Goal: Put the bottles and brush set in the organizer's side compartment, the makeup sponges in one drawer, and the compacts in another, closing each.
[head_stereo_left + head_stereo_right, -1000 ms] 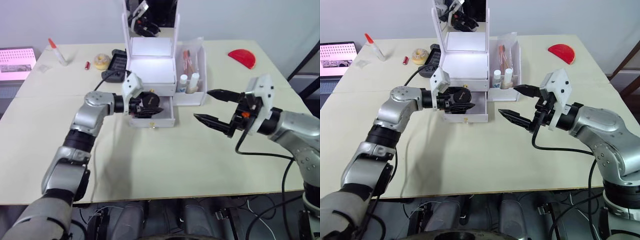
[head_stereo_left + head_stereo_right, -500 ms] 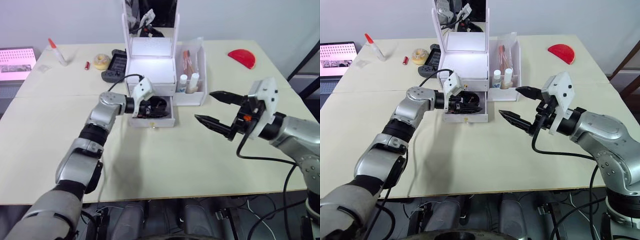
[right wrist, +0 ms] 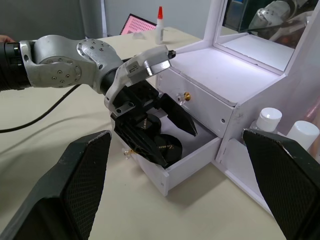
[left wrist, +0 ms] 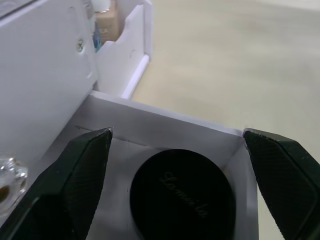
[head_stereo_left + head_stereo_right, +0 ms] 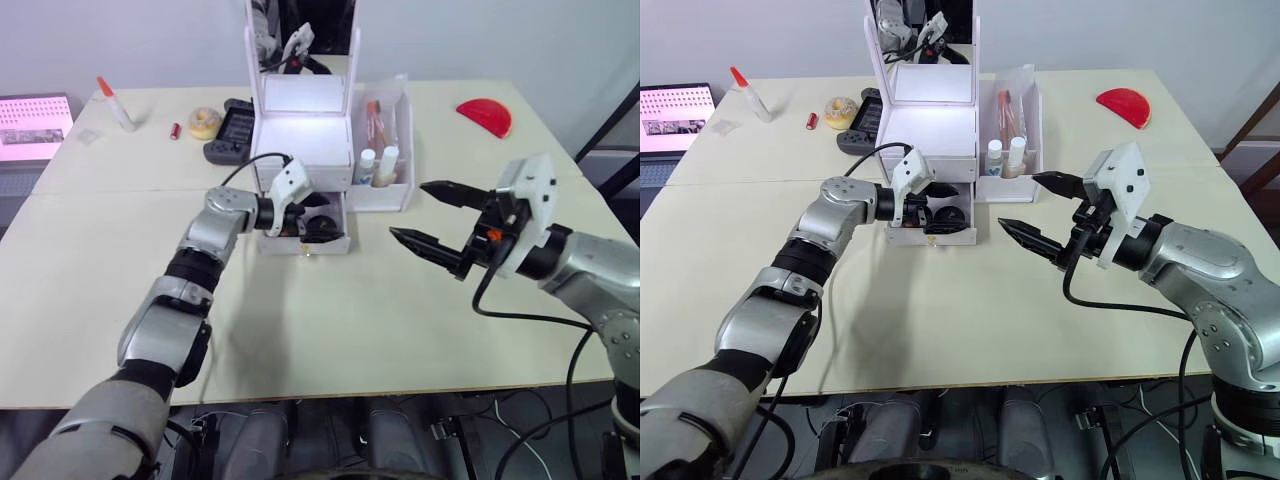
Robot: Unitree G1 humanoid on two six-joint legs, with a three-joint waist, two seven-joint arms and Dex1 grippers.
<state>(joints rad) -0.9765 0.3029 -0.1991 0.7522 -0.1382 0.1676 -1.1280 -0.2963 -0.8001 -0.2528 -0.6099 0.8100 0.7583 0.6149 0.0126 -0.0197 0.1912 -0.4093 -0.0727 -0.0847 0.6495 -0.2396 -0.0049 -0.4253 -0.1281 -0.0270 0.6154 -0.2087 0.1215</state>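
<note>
A black compact (image 4: 182,199) lies flat, lid up, in the open lower drawer (image 5: 330,238) of the organizer (image 5: 305,125); a second seems to sit beside it, though the left gripper (image 3: 157,132) partly hides it. Being round, it has no long axis, and its lettering runs slantwise across the lid. The left fingers (image 4: 75,175) are spread and hold nothing, so they should lift clear before pushing the drawer squarely shut, while the right gripper (image 5: 428,215) hovers open above the surface (image 5: 350,320).

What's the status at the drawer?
Left gripper open, inside the open lower drawer. Compacts lie in it, released. Right gripper open, hovering clear. Nothing blocks the drawer front.
</note>
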